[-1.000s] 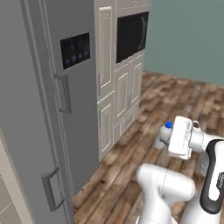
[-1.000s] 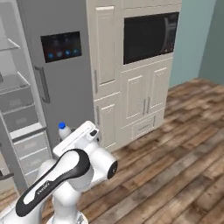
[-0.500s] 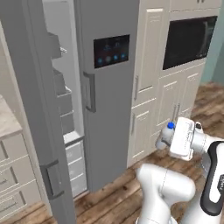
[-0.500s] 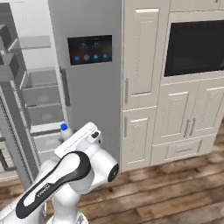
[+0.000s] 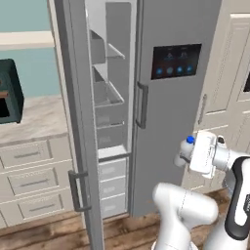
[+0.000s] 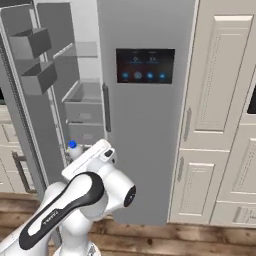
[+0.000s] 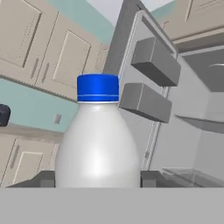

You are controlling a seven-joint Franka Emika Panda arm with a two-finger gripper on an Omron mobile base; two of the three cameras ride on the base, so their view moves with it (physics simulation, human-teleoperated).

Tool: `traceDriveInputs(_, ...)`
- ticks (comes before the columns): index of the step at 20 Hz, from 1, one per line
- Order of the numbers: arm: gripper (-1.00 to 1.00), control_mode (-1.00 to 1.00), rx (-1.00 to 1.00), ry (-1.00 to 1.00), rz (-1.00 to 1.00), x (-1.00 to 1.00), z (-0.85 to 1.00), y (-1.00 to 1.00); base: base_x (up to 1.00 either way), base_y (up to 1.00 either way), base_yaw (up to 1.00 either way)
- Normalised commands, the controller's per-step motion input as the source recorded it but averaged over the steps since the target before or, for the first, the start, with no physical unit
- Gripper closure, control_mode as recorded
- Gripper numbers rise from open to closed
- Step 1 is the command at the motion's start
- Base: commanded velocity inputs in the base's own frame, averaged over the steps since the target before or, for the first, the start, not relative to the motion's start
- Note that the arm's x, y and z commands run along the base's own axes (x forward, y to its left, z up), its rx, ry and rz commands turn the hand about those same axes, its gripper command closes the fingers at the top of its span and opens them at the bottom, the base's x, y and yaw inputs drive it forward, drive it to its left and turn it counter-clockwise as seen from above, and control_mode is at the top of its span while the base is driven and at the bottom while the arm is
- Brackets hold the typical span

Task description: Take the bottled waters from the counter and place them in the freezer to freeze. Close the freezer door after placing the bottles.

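Observation:
My gripper [image 7: 98, 180] is shut on a whitish bottled water [image 7: 98, 144] with a blue cap, and a dark fingertip [image 7: 45, 178] shows on each side of it. From the base the bottle [image 5: 185, 150] [image 6: 74, 150] stands upright in the gripper [image 5: 188, 156] [image 6: 78, 156], held in the air in front of the refrigerator. The freezer [image 5: 109, 102] [image 6: 83, 97] is open, with grey shelves and drawers inside. Its freezer door [image 5: 77, 127] [image 6: 30, 105] is swung wide to the left, with grey bins [image 7: 155, 61] on its inner side. The beige counter [image 5: 32, 120] lies left of the door.
The refrigerator's other grey door [image 5: 171, 97] [image 6: 145, 100], with a dark display panel, is shut just behind the bottle. Cream panelled cabinets [image 6: 220, 115] stand to the right. A dark green toaster oven [image 5: 9, 93] sits on the counter. The floor [image 6: 165, 240] is wood plank.
The whole picture has swung, so the base has turned; the refrigerator and open freezer now stand ahead and closer. The bottle stays held the same way in my gripper.

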Motion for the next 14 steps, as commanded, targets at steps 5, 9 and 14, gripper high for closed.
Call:
traceDriveInputs(5,1.00,1.00,0.00,0.00,0.00,0.00,0.00,0.00,0.53,0.00,0.39)
traceDriveInputs(9,1.00,1.00,0.00,0.00,0.00,0.00,0.00,0.00,0.45,-0.03,0.23)
traceDriveInputs(14,1.00,1.00,0.00,0.00,0.00,0.00,0.00,0.00,0.68,-0.13,0.16)
